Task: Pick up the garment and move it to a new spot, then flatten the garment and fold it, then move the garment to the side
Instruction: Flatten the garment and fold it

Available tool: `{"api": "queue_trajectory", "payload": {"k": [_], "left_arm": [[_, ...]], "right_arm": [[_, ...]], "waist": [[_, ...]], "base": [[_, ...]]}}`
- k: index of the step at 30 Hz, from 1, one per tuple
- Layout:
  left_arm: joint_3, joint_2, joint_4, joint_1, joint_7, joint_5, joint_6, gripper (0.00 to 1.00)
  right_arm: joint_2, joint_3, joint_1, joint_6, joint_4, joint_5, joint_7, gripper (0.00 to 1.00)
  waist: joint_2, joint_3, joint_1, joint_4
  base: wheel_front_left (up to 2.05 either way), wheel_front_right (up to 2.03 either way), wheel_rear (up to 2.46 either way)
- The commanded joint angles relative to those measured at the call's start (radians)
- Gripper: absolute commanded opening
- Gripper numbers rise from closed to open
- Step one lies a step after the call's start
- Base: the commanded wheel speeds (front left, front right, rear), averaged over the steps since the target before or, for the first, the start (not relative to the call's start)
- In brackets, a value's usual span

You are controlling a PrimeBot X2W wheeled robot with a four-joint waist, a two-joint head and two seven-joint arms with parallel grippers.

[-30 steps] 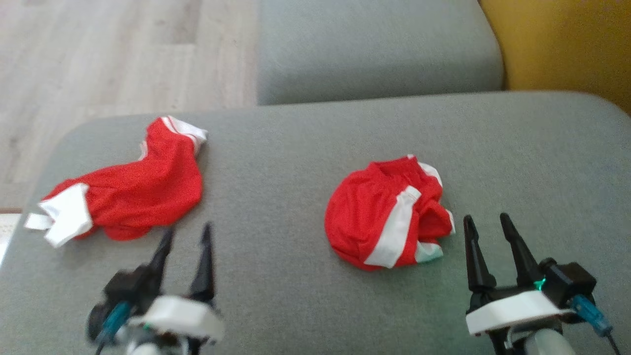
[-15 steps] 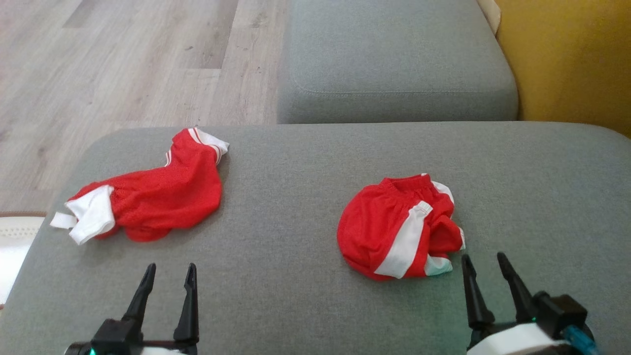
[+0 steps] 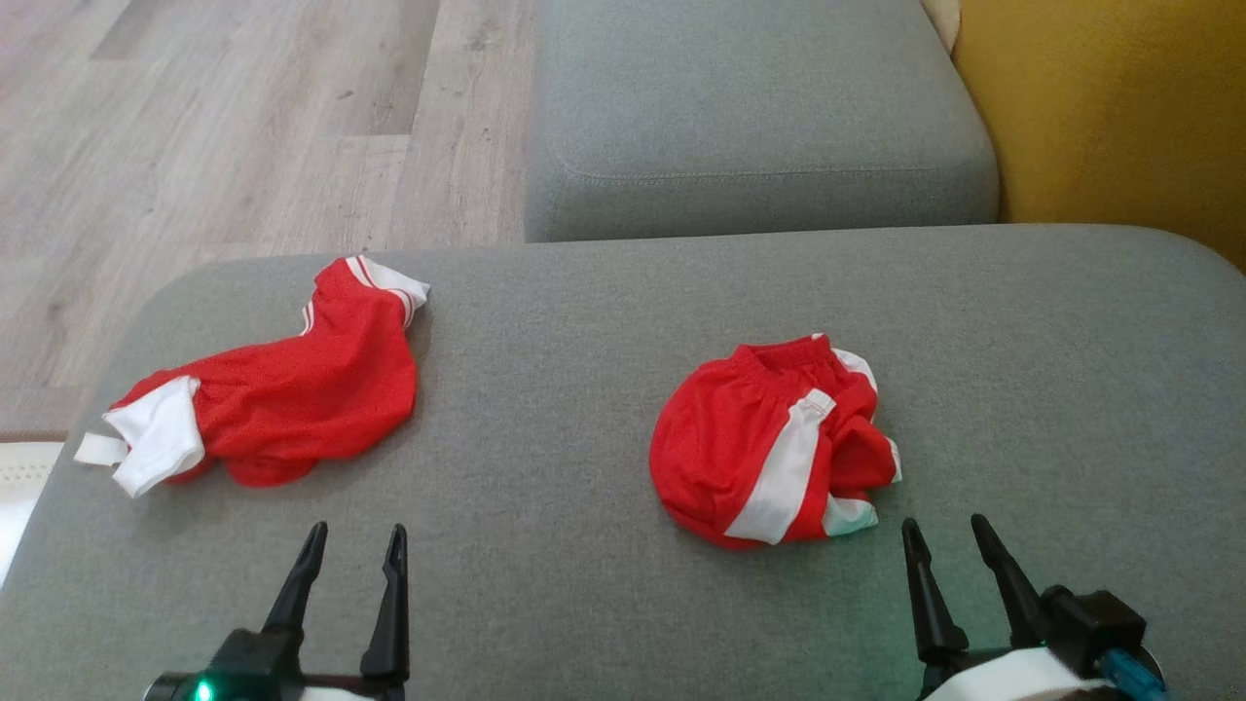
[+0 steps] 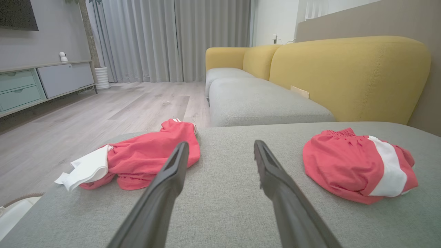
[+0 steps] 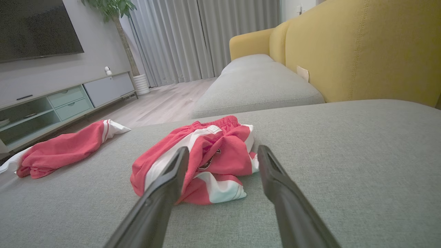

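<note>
Two red garments with white trim lie on the grey sofa cushion [image 3: 545,467]. One garment [image 3: 282,399] is stretched out at the left, near the cushion's left edge. The other garment [image 3: 769,448] is bunched in a heap right of centre. My left gripper [image 3: 356,531] is open, just short of the left garment [image 4: 148,158] and touching nothing. My right gripper [image 3: 942,523] is open too, slightly right of the bunched garment [image 5: 206,158], which lies just beyond its fingertips. Seen from each wrist, the left gripper [image 4: 221,143] and right gripper [image 5: 223,148] hold nothing between their fingers.
A second grey seat cushion [image 3: 759,117] lies beyond, with the yellow backrest [image 3: 1110,117] at the right. Wooden floor [image 3: 214,127] drops off past the cushion's left and far edges. A white object [image 3: 19,477] sits at floor level by the left edge.
The head camera has moved, so the whole picture shifted and both grippers sit lower in it. The left arm has drawn back and straightened. Both garments lie as before.
</note>
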Motion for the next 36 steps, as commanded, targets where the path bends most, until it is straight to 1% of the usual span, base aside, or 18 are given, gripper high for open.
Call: {"api": "queue_trajectory", "payload": {"k": [1, 10, 36], "left_arm": [[0.023, -0.008, -0.027, -0.06, -0.012, 0.001, -0.001, 1.0], [0.012, -0.008, -0.014, -0.074, -0.012, 0.011, -0.004, 1.0], [-0.007, -0.009, -0.006, -0.078, -0.012, 0.011, 0.005, 1.0]], "right_arm": [[-0.004, 0.026, -0.056, -0.001, -0.027, -0.002, -0.006, 1.0], [-0.004, 0.03, -0.062, -0.001, -0.022, -0.005, -0.006, 1.0], [-0.004, 0.026, -0.066, -0.001, -0.025, -0.001, -0.006, 1.0]], "waist": [[0.0, 0.001, 0.0001, -0.001], [0.0, 0.003, 0.0001, -0.002], [0.0, 0.01, 0.0001, -0.008]], "base": [[0.0, 0.0, 0.0], [0.0, 0.0, 0.0], [0.0, 0.0, 0.0]]}}
